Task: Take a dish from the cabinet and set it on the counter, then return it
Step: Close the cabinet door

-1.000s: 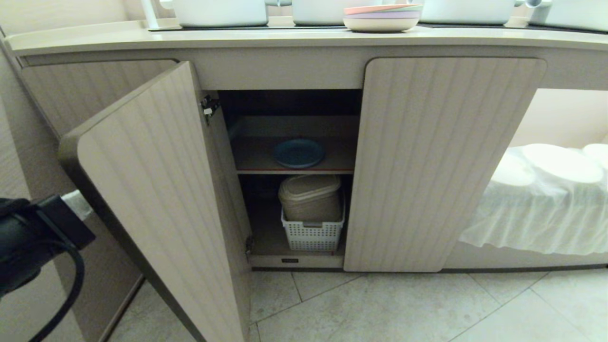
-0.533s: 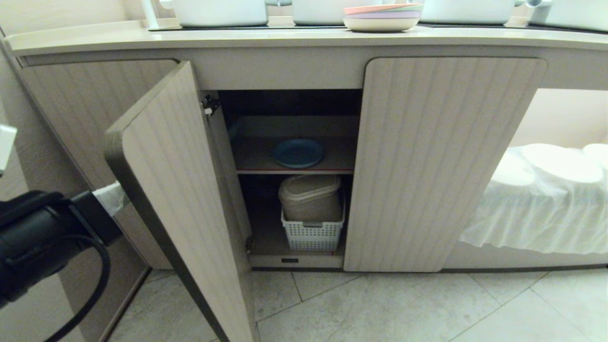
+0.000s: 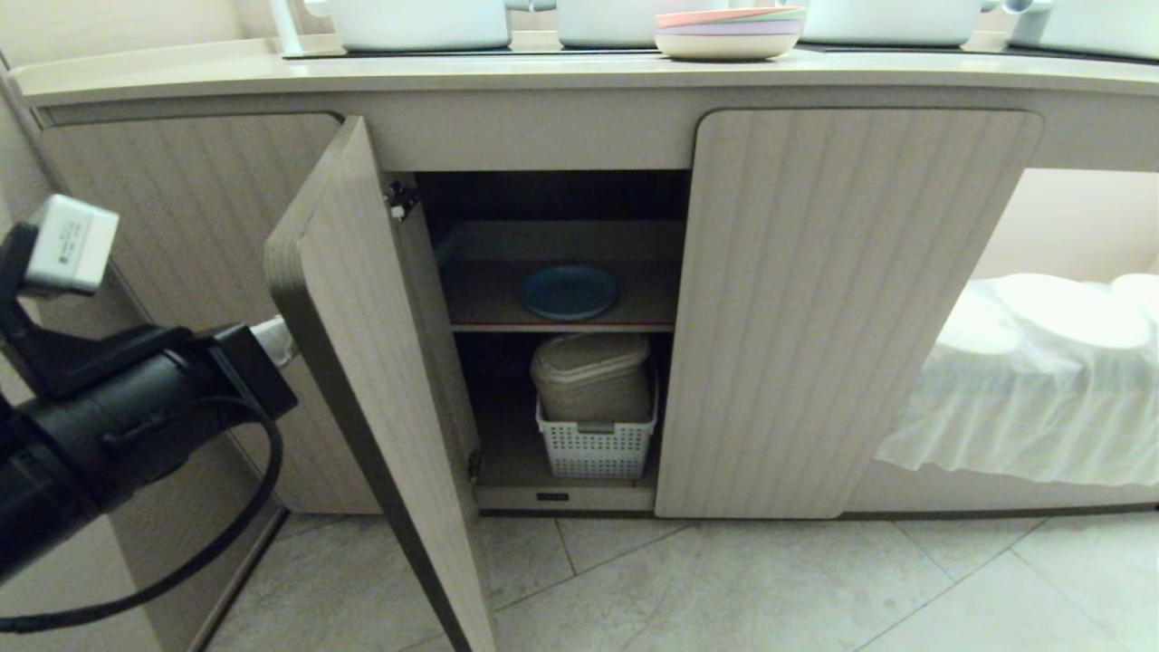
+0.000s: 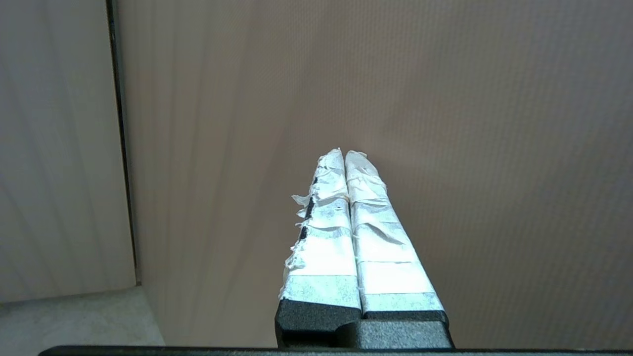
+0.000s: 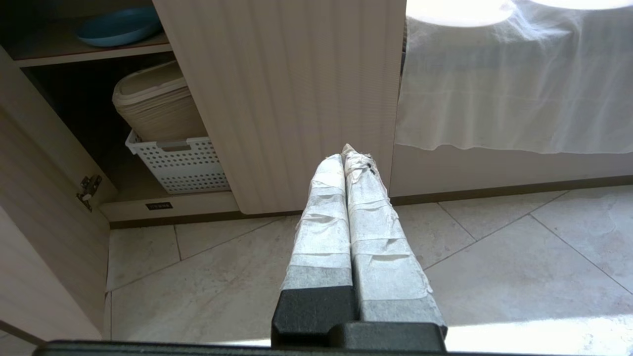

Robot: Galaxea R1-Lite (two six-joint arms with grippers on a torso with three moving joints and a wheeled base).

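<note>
Inside the cabinet (image 3: 543,199) the dish (image 3: 569,292) lies on the shelf; the left gripper (image 3: 272,340), fingers (image 4: 326,217) closed and empty, is half hidden behind the open door (image 3: 380,380).

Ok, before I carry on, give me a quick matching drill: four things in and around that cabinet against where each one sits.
Things:
1. blue dish
2. white basket
3. pastel plate stack
4. left gripper

Places:
A. on the counter
B. behind the open door
C. on the cabinet shelf
D. on the cabinet floor

Pairs: 1-C, 2-D, 3-A, 4-B
</note>
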